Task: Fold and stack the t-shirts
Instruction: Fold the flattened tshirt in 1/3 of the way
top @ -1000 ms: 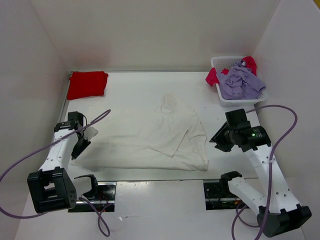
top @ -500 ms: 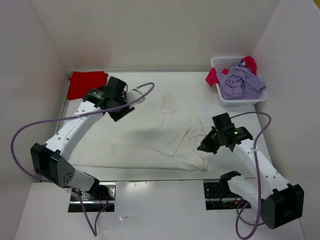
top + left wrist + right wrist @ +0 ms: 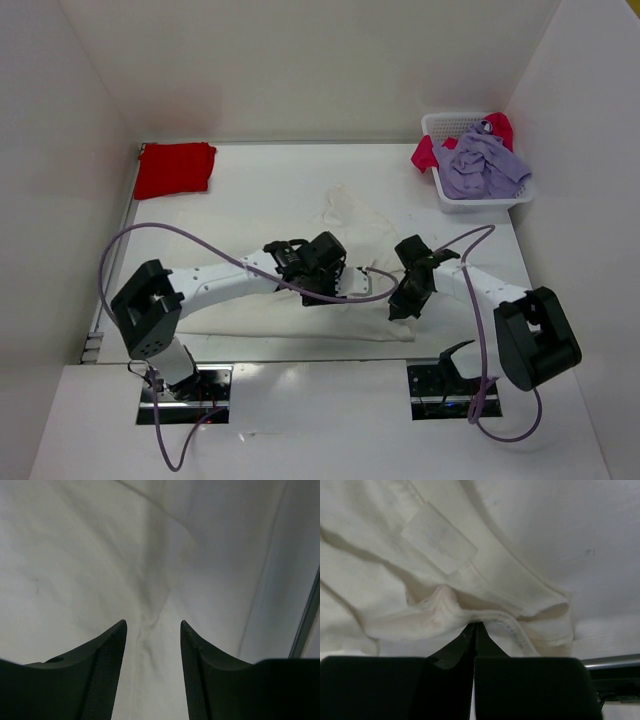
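The off-white t-shirt [image 3: 270, 318] lies spread out, rumpled, across the middle of the counter [image 3: 260, 190], and it looks like the one being worked on. Both arms are reaching into it. The right hand [image 3: 473, 627] has its jaws pressed together with the shirt's hem bunched up right at the tips, so it looks like a pinch on that near right edge. The sewn label [image 3: 440, 537] shows just beyond it. Grabbing the hem there makes sense, because it gives a corner to lift and carry over for a fold.

The left hand [image 3: 152, 625] sits low over the middle of the same shirt, jaws partway apart, with a crease of cloth running between them but nothing gripped. It's probably lining up to take that wrinkle.

The red t-shirt [image 3: 175, 168] sits folded in the far left corner, which looks like the stacking spot. The lavender t-shirt [image 3: 485, 165] and the pinkish red t-shirt [image 3: 425, 153] are heaped in the white mesh basket [image 3: 480, 203] at the far right.

On room, the metal rail [image 3: 615, 661] at the counter's near edge is just beside the right hand, so pulling toward the robot has little slack. The bare stretch lies toward the far side, between the red shirt and the basket.
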Robot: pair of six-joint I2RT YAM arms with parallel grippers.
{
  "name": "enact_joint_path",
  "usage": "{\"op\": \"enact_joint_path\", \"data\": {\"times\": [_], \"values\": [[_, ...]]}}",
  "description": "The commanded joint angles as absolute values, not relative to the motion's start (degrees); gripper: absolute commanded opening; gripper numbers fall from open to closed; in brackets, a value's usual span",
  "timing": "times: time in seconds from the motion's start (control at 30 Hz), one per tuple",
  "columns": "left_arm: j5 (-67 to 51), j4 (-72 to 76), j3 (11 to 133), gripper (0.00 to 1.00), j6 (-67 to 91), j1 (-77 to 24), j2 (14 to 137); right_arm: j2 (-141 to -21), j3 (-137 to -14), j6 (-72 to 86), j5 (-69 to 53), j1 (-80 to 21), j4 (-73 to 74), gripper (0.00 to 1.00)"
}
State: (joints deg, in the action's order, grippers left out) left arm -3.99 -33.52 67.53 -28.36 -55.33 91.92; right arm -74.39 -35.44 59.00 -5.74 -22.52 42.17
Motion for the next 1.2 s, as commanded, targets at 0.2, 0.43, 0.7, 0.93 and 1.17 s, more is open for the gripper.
{"op": "enact_joint_path", "data": {"times": [0.2,0.43,0.7,0.93,1.17], "values": [[-7.6,-21.3,69.6,0.55,-28.9,-59.2,101.7,-78.1,-35.2,59.9,-1.8,-23.0,38.5,0.00],[-7.5,-20.2,68.5,0.52,-28.9,-60.5,103.5,-76.1,-35.2,60.5,-1.8,-23.0,38.5,0.00],[-6.9,-18.5,68.5,0.30,-28.2,-60.5,107.4,-74.4,-34.7,60.5,-1.8,-23.0,38.5,0.00],[-6.9,-20.5,68.5,0.11,-27.6,-60.5,106.9,-72.3,-34.2,61.0,-1.8,-23.0,38.5,0.00],[-2.8,-21.0,70.7,0.00,-25.8,-60.5,105.7,-72.2,-34.2,61.0,-1.8,-23.0,39.0,0.00]]}}
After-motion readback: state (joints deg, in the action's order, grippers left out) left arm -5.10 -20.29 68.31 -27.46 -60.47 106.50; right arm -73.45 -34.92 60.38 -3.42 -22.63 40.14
